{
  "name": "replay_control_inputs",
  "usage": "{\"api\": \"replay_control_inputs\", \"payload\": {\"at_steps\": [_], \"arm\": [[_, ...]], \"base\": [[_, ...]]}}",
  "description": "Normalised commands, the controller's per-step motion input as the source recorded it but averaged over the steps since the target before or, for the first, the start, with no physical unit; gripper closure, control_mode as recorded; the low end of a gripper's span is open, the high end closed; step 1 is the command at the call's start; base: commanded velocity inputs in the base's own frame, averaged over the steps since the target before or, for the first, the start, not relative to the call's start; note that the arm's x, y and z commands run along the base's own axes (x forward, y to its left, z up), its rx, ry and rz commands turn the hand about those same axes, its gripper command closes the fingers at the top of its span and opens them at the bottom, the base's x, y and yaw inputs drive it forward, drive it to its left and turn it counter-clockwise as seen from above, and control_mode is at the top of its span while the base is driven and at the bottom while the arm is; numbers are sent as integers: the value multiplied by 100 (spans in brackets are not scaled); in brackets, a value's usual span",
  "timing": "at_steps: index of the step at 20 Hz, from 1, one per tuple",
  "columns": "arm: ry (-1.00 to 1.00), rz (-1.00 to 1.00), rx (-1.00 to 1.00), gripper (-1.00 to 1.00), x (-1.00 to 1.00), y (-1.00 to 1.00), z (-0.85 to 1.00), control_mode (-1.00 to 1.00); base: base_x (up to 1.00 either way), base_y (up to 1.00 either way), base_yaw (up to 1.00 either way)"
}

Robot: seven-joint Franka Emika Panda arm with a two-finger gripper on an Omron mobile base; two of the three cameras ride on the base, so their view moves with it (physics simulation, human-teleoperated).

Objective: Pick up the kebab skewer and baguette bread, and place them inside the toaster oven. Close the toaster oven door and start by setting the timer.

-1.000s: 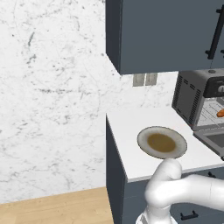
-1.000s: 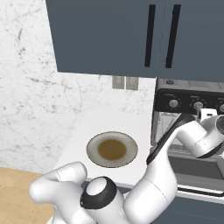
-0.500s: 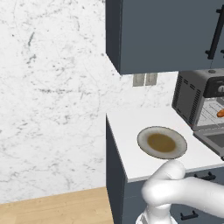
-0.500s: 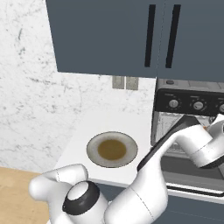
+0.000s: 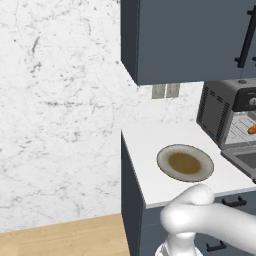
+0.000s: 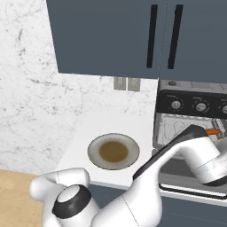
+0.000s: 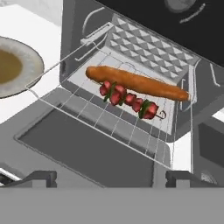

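Baguette point(image 7: 136, 83) and skewer point(image 7: 128, 99) both sit side by side on the rack inside the oven point(image 7: 144, 65). Gripper point(image 7: 109, 177) is wide open and empty, hovering over the dropped door point(image 7: 87, 146), so closing means getting under its near edge and swinging up.

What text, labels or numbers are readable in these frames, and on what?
None readable.
Oven knob panel: faint tick marks around the knobs, too small to read.
Plate, cupboard, wall outlets: no markings.
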Motion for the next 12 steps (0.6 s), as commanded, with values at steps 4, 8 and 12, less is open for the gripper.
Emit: {"api": "replay_control_inputs", "payload": {"at_steps": [4,8,12], "arm": [[14,-41,37,-100,29,0,0,-100],[2,-10,39,-100,55,0,-2,-100],[0,0,51,-100,11,3,-19,-100]], "base": [[0,0,0],[0,0,0],[0,0,0]]}}
